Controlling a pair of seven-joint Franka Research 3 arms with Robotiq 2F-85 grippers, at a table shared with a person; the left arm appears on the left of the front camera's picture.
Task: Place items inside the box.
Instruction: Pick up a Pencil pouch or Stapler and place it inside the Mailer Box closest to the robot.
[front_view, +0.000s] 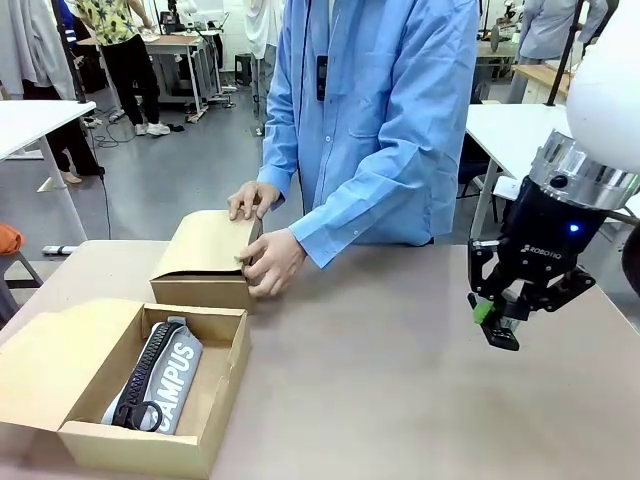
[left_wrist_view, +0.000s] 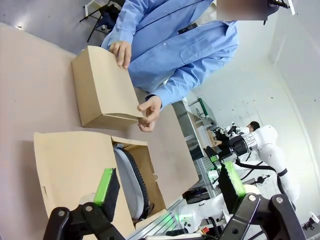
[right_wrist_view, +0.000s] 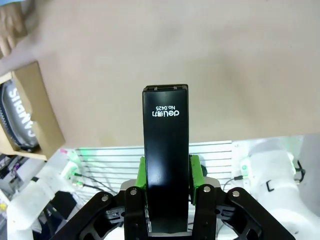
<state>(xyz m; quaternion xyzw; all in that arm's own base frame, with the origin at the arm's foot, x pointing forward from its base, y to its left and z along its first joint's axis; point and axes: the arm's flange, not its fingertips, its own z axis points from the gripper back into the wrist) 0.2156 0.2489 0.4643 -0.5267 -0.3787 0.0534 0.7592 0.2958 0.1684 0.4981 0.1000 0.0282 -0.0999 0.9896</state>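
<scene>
Black stapler (right_wrist_view: 165, 150), clamped between right jaws

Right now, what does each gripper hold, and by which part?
Right gripper: black stapler, pinched across its long sides. Left gripper: nothing, open.

The tan surface (front_view: 400, 380) lies bare across its middle and right, giving an unobstructed run to the open brown cardboard box (front_view: 135, 450) at the near left. The box's top is uncovered, with its lid flap folded out to the left. Inside, a grey zip pencil case lettered "CAMPUS" (front_view: 165, 372) takes the middle, leaving a bare strip along the right wall. Just behind stands a closed brown cardboard box (front_view: 205, 250), with a person's hand (front_view: 252, 198) on its far edge and a second hand (front_view: 272, 262) at its right end. The right gripper (front_view: 497, 318), clamped on a black stapler (right_wrist_view: 166, 150), hangs above the surface's right side, well apart from both boxes.
</scene>
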